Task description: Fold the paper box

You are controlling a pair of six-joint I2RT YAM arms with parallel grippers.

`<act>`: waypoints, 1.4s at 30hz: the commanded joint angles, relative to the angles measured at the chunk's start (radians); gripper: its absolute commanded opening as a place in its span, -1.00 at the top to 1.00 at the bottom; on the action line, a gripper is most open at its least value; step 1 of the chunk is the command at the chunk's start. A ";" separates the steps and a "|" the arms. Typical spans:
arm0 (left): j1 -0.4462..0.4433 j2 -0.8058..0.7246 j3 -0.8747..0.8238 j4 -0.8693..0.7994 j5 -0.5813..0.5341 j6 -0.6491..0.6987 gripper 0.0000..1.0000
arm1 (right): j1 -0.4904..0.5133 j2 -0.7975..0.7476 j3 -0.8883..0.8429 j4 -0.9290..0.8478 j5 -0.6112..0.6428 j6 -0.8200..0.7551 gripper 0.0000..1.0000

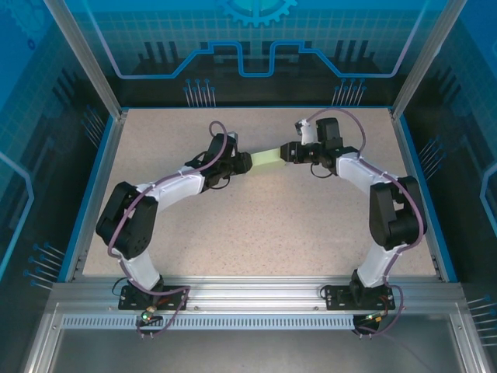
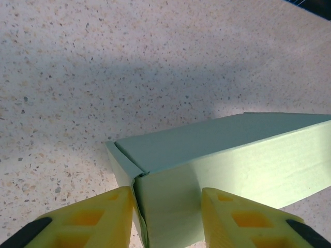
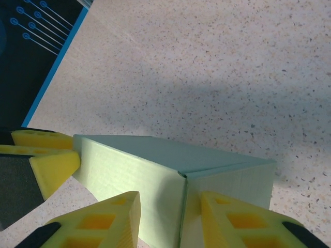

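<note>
Left claw (image 2: 166,206) and right claw (image 3: 170,209) each pinch an end of the paper box (image 1: 266,158), hiding both from above. Whether it touches the bench (image 1: 256,225) is unclear

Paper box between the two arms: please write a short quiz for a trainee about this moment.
1. True or false: the paper box is a flat unfolded sheet.
2. Of the left gripper and the right gripper, which grips the box? A left only; B right only; C both.
3. Fill in: the gripper fingers are coloured ___.
Key: 1 false, it has the form of a rectangular box; 2 C; 3 yellow.
</note>
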 commanded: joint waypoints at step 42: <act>-0.100 -0.081 -0.281 0.168 0.007 -0.008 -0.26 | 0.061 -0.231 -0.376 -0.040 0.227 -0.021 -0.04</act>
